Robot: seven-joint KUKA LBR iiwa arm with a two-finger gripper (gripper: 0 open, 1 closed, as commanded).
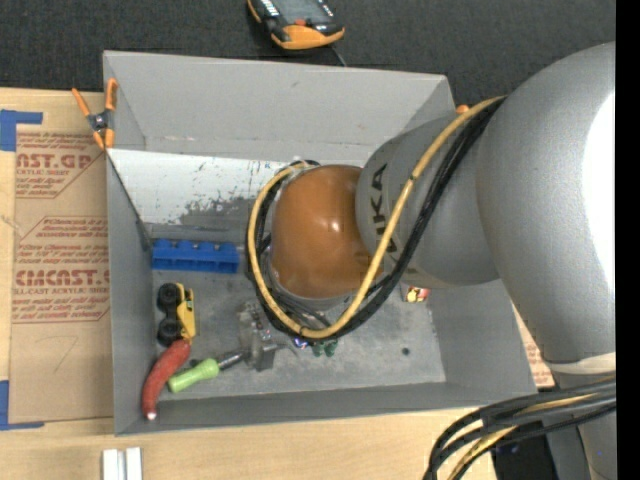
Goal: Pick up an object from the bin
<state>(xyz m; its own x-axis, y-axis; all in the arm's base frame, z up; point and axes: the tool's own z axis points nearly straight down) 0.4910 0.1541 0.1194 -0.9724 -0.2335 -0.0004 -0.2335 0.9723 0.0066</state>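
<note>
Grey bin floor [400, 360], scuffed and mostly bare, with the gripper [260, 340] set low near the bin's lower edge.

A screwdriver [200, 373] with a green handle is seen just beside the gripper, to its left and a little lower. Its long axis is laid slantwise, the handle toward the lower-left corner and the thin metal tip pointed up at the gripper. Whether the two touch cannot be told, nor whether the gripper is apart or together, as it is partly hidden under the orange cover [315, 228]. A red toy [162, 378] lies close by the handle, a toy car [178, 311] and a blue block [195, 256] above it by the left wall. A short shift leftward is judged necessary, and room there is tight.
</note>
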